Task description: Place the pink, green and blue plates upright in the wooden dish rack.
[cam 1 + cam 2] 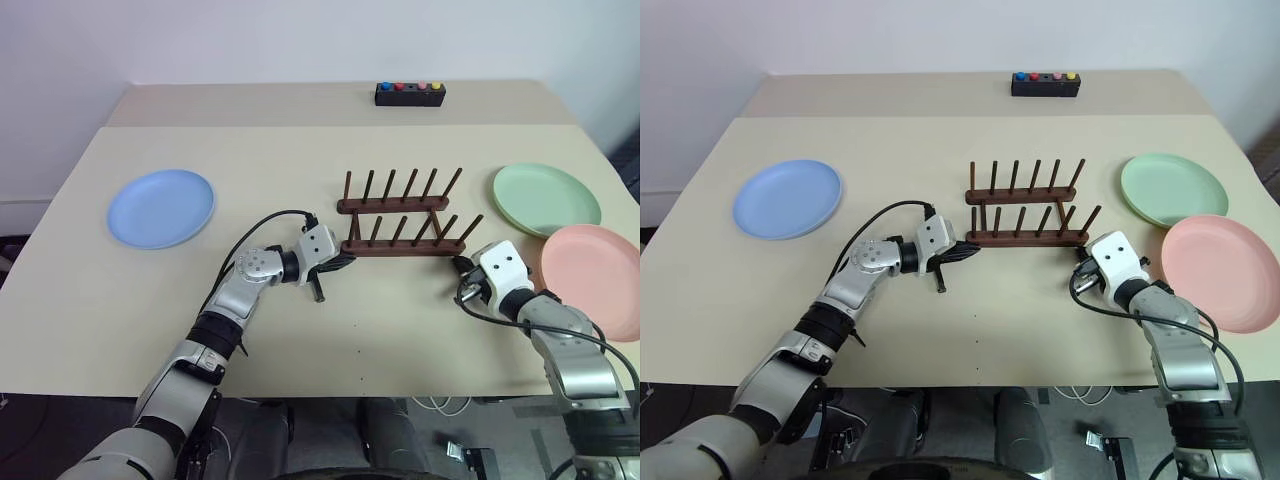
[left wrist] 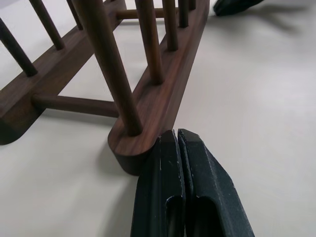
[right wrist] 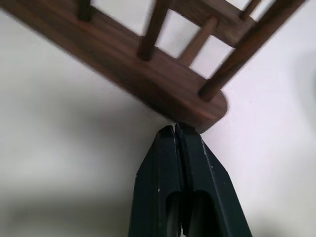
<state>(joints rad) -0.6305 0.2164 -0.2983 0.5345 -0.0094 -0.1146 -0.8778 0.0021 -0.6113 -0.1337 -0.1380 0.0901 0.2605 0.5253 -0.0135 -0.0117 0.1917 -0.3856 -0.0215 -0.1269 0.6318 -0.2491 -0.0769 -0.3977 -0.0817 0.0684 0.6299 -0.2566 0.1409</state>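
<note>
- The jaws of the left gripper (image 2: 178, 140) are seen pressed together with nothing between them, their tips at, perhaps touching, the rounded left end of the near rail of the wooden dish rack (image 1: 400, 215).
- The jaws of the right gripper (image 3: 177, 129) are likewise pressed together and empty, with their tips set against the right end of the same rail.
- The rack is thus bracketed from both ends; it stands on the bench (image 1: 300, 150) near the middle, with no plate in it yet.
- The blue plate (image 1: 161, 207) lies flat well to the left; the green plate (image 1: 545, 198) and the pink plate (image 1: 594, 277) lie flat to the right, the pink one overlapping the green one's near rim.
- A skewed or tipped rack could be caused if one end were pushed harder than the other, since the rack looks light.
- The pink plate could be knocked by the right forearm, which hangs just beside it, should that arm be swung outward.
</note>
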